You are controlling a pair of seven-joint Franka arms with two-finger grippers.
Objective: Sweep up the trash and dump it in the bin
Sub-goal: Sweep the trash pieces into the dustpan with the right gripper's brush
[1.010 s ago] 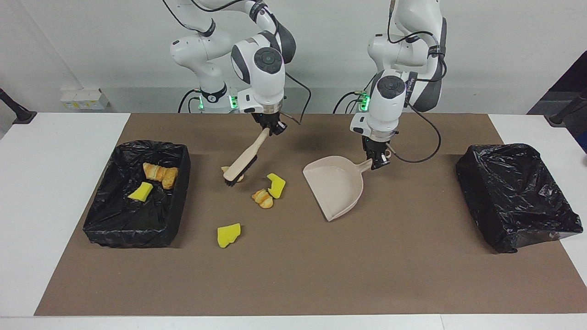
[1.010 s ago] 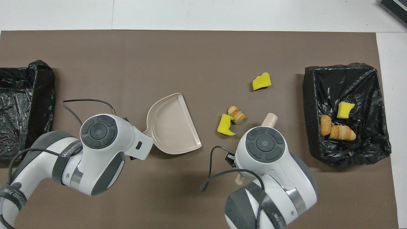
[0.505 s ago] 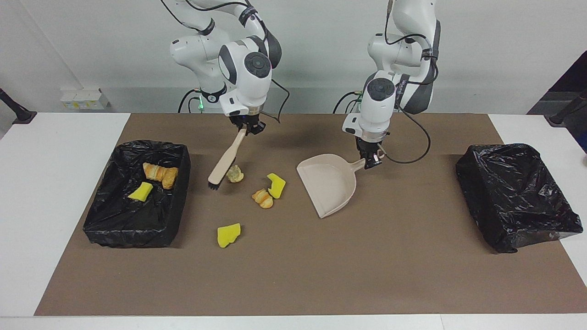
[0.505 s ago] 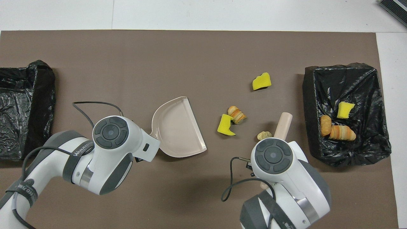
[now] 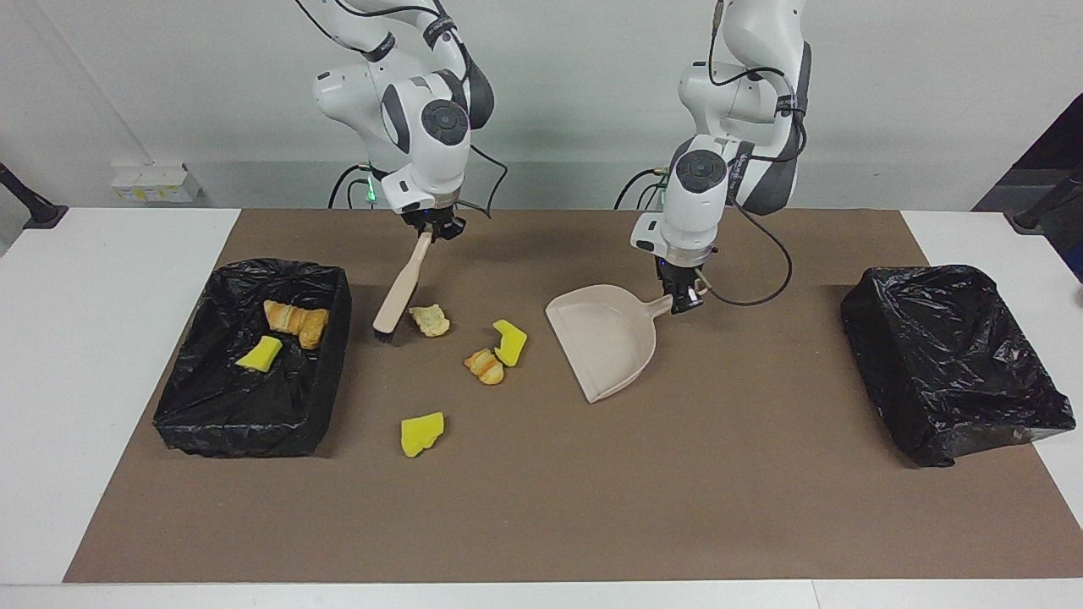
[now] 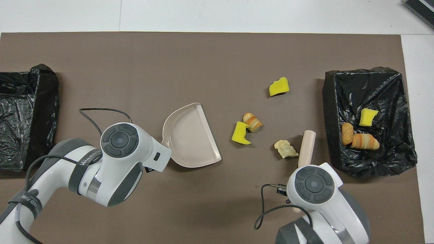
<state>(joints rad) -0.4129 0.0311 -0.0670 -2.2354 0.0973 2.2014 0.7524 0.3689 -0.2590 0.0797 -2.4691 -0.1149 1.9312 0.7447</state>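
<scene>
Right gripper (image 5: 433,228) clamped on beige brush (image 5: 397,295), bristles beside pale pastry scrap (image 5: 431,320). Left gripper (image 5: 682,299) clamped on beige plastic dustpan (image 5: 606,338), tilted near yellow sponge chunk (image 5: 509,342).

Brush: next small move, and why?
Probably sweep the brush toward the dustpan. The right gripper holds it with its bristles beside the pale pastry piece, on the side away from the pan. The left gripper holds the pan, mouth facing the scraps, so one stroke should push the piece that way.
</scene>
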